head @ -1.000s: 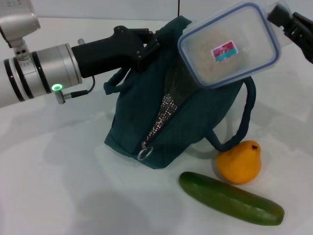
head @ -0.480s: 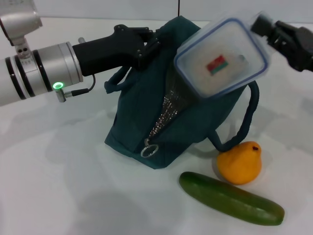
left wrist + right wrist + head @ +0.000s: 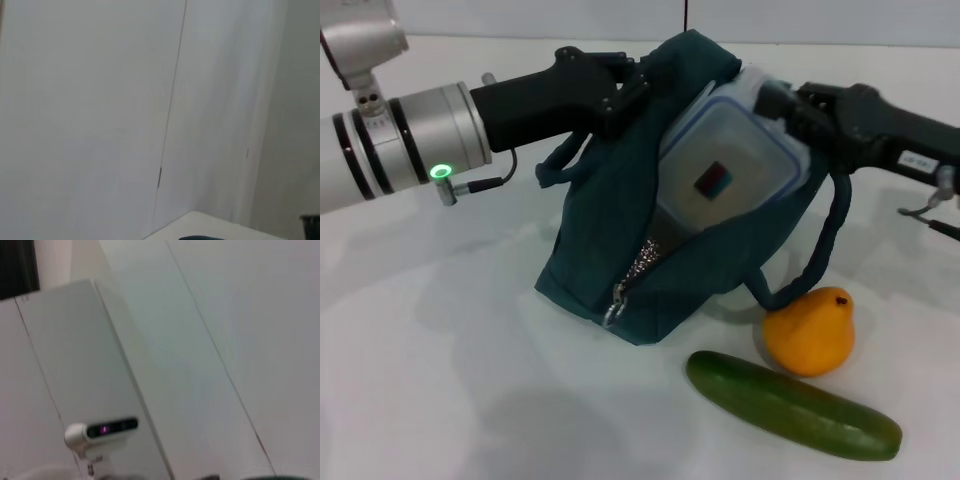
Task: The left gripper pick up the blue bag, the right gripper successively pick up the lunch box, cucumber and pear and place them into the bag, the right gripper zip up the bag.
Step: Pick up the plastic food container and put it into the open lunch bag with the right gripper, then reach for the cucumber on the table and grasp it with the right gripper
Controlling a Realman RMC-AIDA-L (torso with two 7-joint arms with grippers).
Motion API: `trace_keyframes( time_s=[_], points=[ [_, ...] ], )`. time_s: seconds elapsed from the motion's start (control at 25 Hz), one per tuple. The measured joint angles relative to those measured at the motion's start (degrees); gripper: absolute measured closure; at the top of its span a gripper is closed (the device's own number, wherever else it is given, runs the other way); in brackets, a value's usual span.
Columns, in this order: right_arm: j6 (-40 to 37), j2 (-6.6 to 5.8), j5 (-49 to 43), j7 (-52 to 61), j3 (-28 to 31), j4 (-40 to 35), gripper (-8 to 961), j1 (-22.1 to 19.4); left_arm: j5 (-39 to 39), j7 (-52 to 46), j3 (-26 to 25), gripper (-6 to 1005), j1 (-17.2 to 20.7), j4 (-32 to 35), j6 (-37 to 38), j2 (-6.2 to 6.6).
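Observation:
In the head view the dark teal-blue bag (image 3: 610,230) stands on the white table with its top held up by my left gripper (image 3: 638,88), which is shut on the fabric. The clear lunch box (image 3: 725,165) with its blue-rimmed lid sits tilted in the bag's open mouth, about half inside. My right gripper (image 3: 782,103) reaches in from the right and is shut on the box's upper end. The orange-yellow pear (image 3: 810,330) and the long green cucumber (image 3: 792,404) lie on the table in front of the bag at the right. Both wrist views show mostly walls.
One padded handle (image 3: 825,240) of the bag loops down toward the pear. The zipper's metal ring pull (image 3: 613,314) hangs at the bag's lower front. White table (image 3: 430,380) stretches to the left and front.
The right gripper has carried the lunch box down and left from above the bag into its open mouth. The left gripper still holds the bag's top in place.

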Motion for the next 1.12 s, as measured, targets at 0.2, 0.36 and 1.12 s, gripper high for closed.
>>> trace_keyframes(
  time_s=[0.2,0.36,1.12],
  points=[
    [3.7,0.07,-0.03,-0.07,-2.96,-0.39,802,1.43,-0.02,0.0,0.0,921,-0.3,0.01,-0.38,0.0],
    [4.83,0.0,-0.02,0.14,-3.12,-0.52,799,2.03,-0.02,0.0,0.01,921,-0.33,-0.04,-0.58,0.0],
    [-12.79,-4.28,-24.11,31.87,7.17,-39.92,365,-13.27,0.18,4.4,0.03,922,1.15,-3.13,-2.04,0.06]
  ],
)
